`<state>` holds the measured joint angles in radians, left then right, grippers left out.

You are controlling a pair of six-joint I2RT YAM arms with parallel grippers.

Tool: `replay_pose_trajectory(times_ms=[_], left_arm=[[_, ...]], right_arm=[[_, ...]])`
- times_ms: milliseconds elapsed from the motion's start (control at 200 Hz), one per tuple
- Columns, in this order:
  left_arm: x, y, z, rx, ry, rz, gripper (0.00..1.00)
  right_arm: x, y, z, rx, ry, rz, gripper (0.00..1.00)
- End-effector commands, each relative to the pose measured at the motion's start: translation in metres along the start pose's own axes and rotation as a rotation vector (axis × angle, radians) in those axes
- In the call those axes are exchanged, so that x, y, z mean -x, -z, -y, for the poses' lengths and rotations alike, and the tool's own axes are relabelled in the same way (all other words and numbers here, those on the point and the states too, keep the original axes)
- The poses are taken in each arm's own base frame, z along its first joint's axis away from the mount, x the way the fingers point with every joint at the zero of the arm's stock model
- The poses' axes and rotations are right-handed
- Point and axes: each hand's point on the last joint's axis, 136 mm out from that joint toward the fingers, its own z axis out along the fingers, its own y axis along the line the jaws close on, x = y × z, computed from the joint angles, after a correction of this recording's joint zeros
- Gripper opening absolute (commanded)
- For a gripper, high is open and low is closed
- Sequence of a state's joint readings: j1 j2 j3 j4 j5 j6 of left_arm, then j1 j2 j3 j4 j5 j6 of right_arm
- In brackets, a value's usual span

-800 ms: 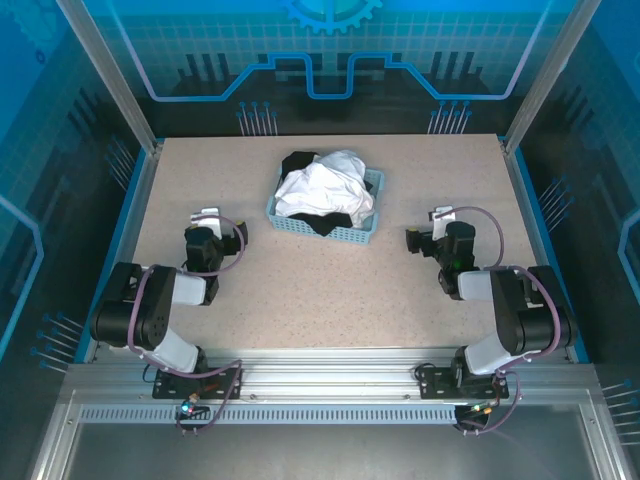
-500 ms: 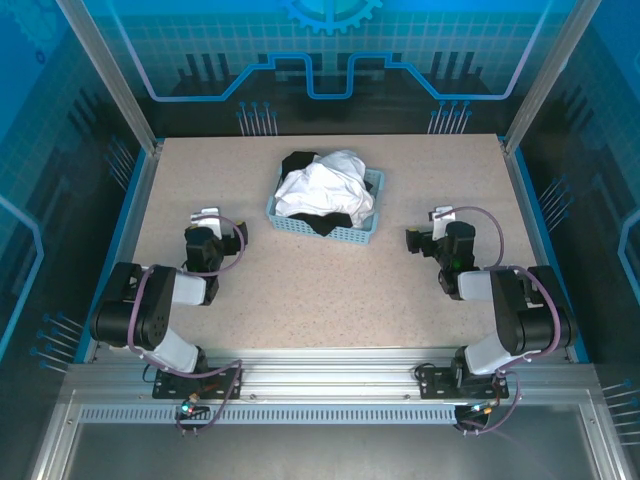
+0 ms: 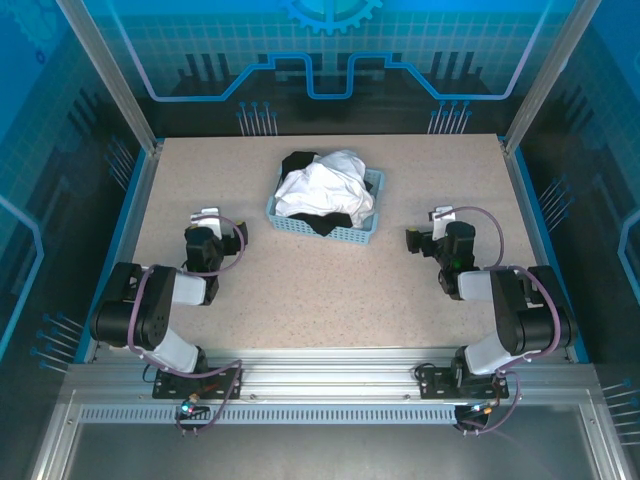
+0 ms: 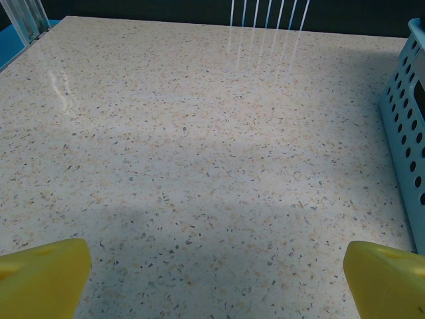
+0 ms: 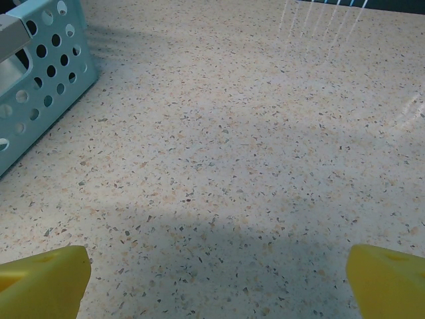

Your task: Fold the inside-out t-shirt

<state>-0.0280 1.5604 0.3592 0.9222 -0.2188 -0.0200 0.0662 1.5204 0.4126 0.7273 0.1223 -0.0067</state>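
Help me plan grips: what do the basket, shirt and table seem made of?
Basket: probably moulded plastic, light blue, round holes in its wall.
Shirt: soft white fabric, crumpled into folds.
Table: speckled stone-look top, semi-gloss, showing reflections.

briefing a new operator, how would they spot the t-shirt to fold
On the speckled table, find the light blue perforated basket at the far middle. The white t-shirt is heaped in it with a black garment; it alone is white.
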Motion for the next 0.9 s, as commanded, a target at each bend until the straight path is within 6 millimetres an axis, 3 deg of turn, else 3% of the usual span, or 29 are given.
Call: replay_pose_trajectory(times_ms=[0, 120, 205, 270, 320, 380, 495, 575, 595, 615, 685, 785, 895], left_arm=[[0.013, 0.0, 0.002, -0.016, 0.01, 0.039, 0.99], [0.031, 0.009, -0.009, 0.055, 0.036, 0.049, 0.99], [0.054, 0.021, -0.008, 0.052, 0.043, 0.031, 0.99], [0.067, 0.029, -0.009, 0.063, 0.149, -0.001, 0.99], [0.073, 0.034, 0.005, -0.009, 0.196, -0.045, 0.99], [0.076, 0.039, 0.031, -0.149, 0.239, -0.099, 0.99], [0.084, 0.052, 0.073, -0.364, 0.34, -0.143, 0.99], [0.085, 0.057, 0.091, -0.416, 0.366, -0.156, 0.99], [0.085, 0.058, 0.095, -0.425, 0.361, -0.163, 0.99], [0.084, 0.058, 0.098, -0.427, 0.357, -0.168, 0.99], [0.079, 0.057, 0.105, -0.422, 0.339, -0.199, 0.99], [0.068, 0.057, 0.111, -0.406, 0.31, -0.251, 0.99], [0.062, 0.061, 0.111, -0.394, 0.289, -0.27, 0.99]], right_arm=[[0.022, 0.001, -0.002, 0.01, -0.009, 0.068, 1.0], [0.029, 0.006, 0.006, -0.049, -0.022, 0.058, 1.0], [0.046, 0.024, 0.022, -0.11, -0.096, 0.007, 1.0], [0.057, 0.042, 0.036, -0.135, -0.244, 0.009, 1.0], [0.062, 0.051, 0.032, -0.094, -0.282, -0.004, 1.0], [0.076, 0.059, 0.008, 0.01, -0.245, -0.008, 0.97], [0.1, 0.065, -0.073, 0.186, -0.046, -0.03, 0.97], [0.113, 0.062, -0.129, 0.305, 0.064, -0.061, 0.97], [0.108, 0.059, -0.141, 0.328, 0.088, -0.082, 0.96], [0.121, 0.058, -0.154, 0.351, 0.107, -0.065, 0.97], [0.131, 0.045, -0.191, 0.394, 0.17, -0.073, 0.97], [0.133, 0.019, -0.225, 0.425, 0.199, -0.112, 0.97], [0.128, -0.02, -0.244, 0.397, 0.185, -0.181, 0.93]])
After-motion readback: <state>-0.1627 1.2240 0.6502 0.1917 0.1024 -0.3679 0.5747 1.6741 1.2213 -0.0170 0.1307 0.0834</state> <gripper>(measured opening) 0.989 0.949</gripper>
